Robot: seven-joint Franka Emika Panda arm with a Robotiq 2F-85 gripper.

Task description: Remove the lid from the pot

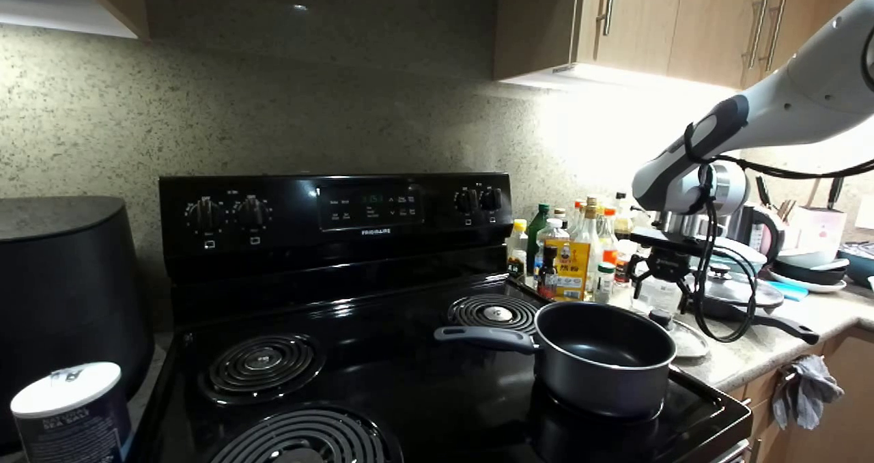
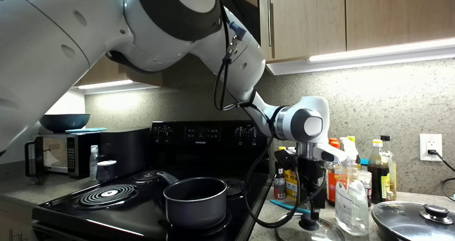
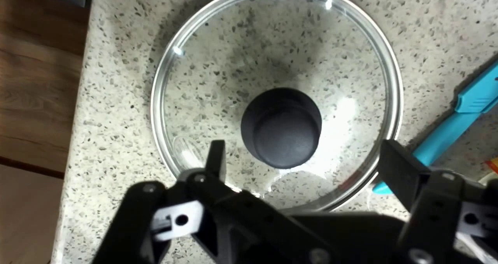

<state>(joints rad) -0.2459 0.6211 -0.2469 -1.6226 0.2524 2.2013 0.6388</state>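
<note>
The claw (image 3: 302, 151) has its fingers spread wide and grips nothing. The lid (image 3: 272, 81) lies on the table (image 3: 116, 81) directly beneath the claw, with its knob (image 3: 286, 135) facing up and closer to one finger than to the other. The pot (image 2: 195, 210) stands uncovered on the stove (image 1: 410, 374), off to the side of the claw and well apart from it. By the look of it the removal is done, and a clean rise straight up is what the claw needs.

The main danger would be sideways travel before the fingertips clear the knob; how high they are above it is hard to tell. A shift toward the table's edge could bring the far finger (image 3: 400, 170) against the knob and push the lid toward the drop. A shift the opposite way could bring the close finger (image 3: 218, 159) against it and drag the lid along. Going lower might press the far finger onto the metal rim and tip the glass. In an exterior view the cable (image 2: 269, 225) droops low beside the claw, so a swing toward the pot could snag it, while a swing away might knock over the bottle (image 2: 351, 207) just beside the claw.
</note>
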